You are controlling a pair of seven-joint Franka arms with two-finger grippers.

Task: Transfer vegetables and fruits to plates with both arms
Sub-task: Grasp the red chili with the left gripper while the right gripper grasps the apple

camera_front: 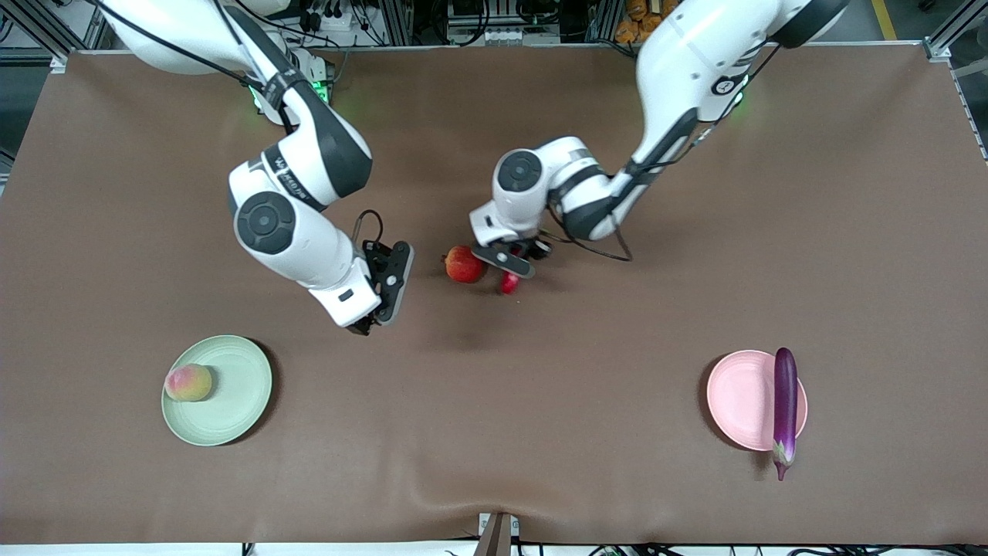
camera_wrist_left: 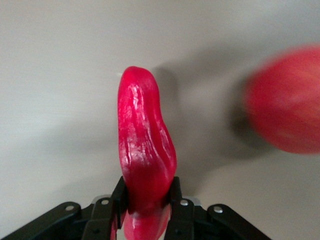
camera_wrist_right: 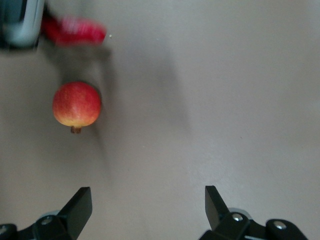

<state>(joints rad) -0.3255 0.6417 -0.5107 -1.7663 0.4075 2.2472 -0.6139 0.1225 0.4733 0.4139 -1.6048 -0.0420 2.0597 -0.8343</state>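
— Pepper (camera_wrist_left: 146, 155)? Clamped in the left claw (camera_wrist_left: 147, 207), pomegranate (camera_front: 464, 265) just beside it.
— Right claw (camera_wrist_right: 148, 202)? Jaws apart, empty (hovering over bare table (camera_front: 540, 432)), pomegranate near it.

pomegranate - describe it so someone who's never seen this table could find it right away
Start at the middle of the brown table, where the left claw is shut on the red chili pepper. The pomegranate sits on the cloth beside it, toward the right arm's end. It is round with a small crown, whereas the pepper is long and slim.
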